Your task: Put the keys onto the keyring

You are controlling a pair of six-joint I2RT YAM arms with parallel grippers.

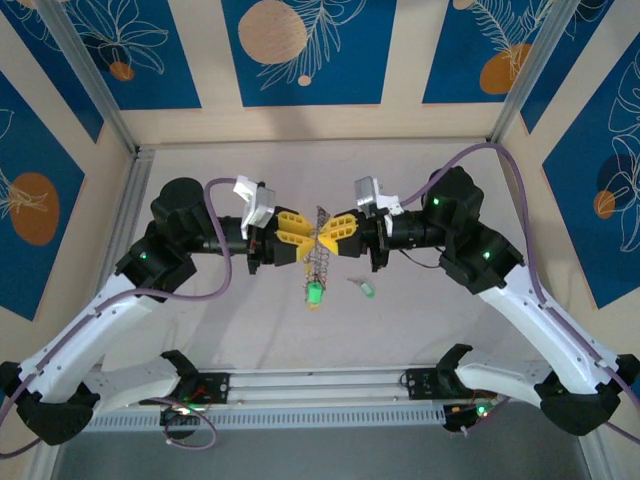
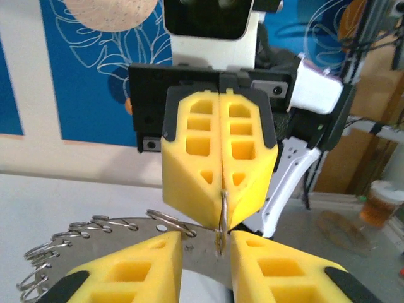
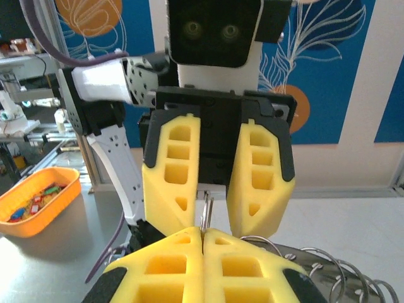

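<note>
Contact mid-table: keyring (image 1: 320,250) pinched

Its wire is clamped by the right gripper (image 1: 331,237). The left gripper (image 1: 308,239) is narrowly parted, perhaps untouching. A green key (image 1: 315,293) is seen at its near end, a second key (image 1: 366,288) apart on open table (image 1: 250,330).

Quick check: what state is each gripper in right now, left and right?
Left gripper: slightly open, fingers narrowly apart.
Right gripper: closed, pinching a thin wire of the keyring.
</note>
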